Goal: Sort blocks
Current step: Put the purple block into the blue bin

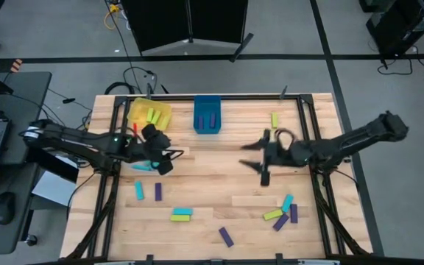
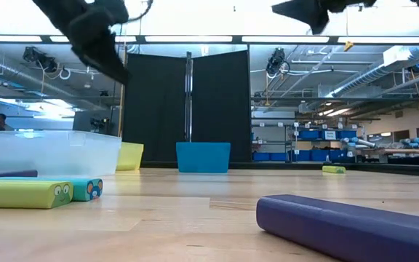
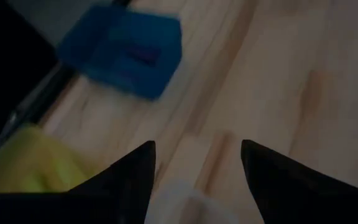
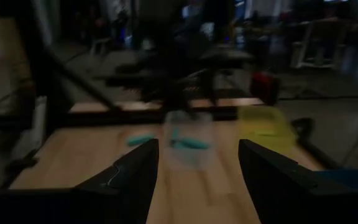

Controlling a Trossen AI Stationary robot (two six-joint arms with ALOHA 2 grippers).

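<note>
Both hands wide and empty — right hand (image 1: 260,156) nearer the loose blocks (image 1: 282,212), which lie on the counter (image 1: 212,184) toward its front edge; left hand (image 1: 160,153) by the bins.

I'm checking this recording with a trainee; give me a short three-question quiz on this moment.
1. True or false: the blue bin holds purple blocks.
2. Which gripper is nearer the yellow bin: A left, B right?
3. Fill in: the lone block near the table's far right corner is ____.

Key: 1 true. 2 A; the left gripper hangs beside that bin, open and empty, while the right gripper, also open, hangs mid-table. 3 lime green.
</note>
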